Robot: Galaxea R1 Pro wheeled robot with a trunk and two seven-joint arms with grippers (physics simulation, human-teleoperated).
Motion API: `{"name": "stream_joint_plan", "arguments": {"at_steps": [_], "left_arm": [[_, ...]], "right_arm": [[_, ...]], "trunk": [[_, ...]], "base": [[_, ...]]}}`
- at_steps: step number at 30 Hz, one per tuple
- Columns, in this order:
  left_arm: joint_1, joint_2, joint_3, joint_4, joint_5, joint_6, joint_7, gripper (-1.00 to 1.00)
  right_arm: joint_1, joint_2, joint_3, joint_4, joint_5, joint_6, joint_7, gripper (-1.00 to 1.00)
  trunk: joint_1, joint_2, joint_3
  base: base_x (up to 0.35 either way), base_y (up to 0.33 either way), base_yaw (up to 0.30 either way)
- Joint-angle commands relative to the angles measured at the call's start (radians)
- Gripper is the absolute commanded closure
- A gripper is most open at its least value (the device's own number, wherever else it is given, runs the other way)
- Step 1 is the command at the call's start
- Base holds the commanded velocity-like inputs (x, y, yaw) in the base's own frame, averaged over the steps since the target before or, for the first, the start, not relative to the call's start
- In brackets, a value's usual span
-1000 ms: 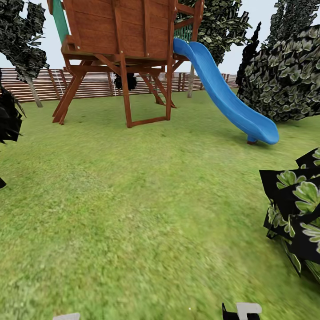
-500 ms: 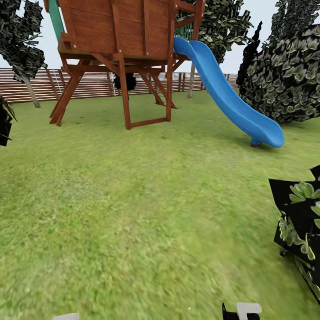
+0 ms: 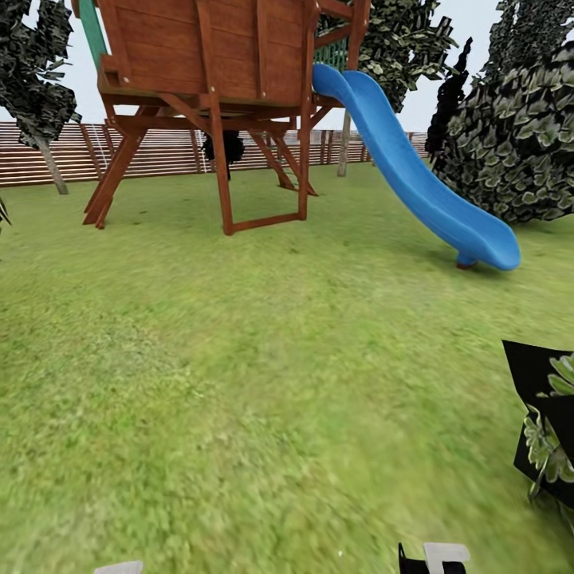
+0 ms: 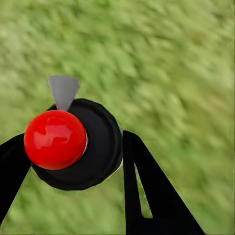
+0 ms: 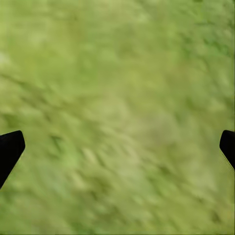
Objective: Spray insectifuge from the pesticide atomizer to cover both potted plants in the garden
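The pesticide atomizer (image 4: 73,142), red-capped, is being gripped between the closed jaws of the left gripper (image 4: 68,161) above the lawn (image 3: 239,383). The right gripper's (image 5: 117,147) jaws are being kept wide apart, holding nothing.

The lawn (image 3: 263,383) is mottled green with yellowish patches. The play tower (image 3: 215,72) is reddish-brown wood, its slide (image 3: 414,175) bright blue. The slatted fence (image 3: 167,150) is brown. The bush (image 3: 518,135) has dark, pale-veined leaves. The atomizer (image 4: 73,144) is black with a glossy red cap and grey nozzle; the left claw (image 4: 68,191) is black.
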Motion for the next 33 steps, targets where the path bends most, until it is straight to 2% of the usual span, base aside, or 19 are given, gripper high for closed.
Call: {"name": "stream_joint_plan", "arguments": {"at_steps": [1, 19, 33], "left_arm": [[-0.001, 0.000, 0.006, 0.002, 0.009, -0.002, -0.010, 1.00], [-0.001, 0.000, 0.006, 0.003, 0.010, -0.002, -0.010, 1.00], [-0.001, 0.000, 0.006, 0.001, 0.010, -0.002, -0.011, 1.00]], "right_arm": [[-0.001, 0.000, -0.004, 0.001, 0.010, -0.002, -0.005, -1.00], [-0.001, 0.000, -0.004, 0.001, 0.010, -0.001, -0.004, -1.00], [0.000, 0.000, -0.004, 0.001, 0.010, -0.002, -0.004, -1.00]], "trunk": [[0.000, 0.000, -0.001], [0.000, 0.000, -0.001], [0.000, 0.000, -0.001]], "base": [[0.340, 0.000, 0.000], [0.340, 0.000, -0.003], [0.340, 0.000, -0.193]]}}
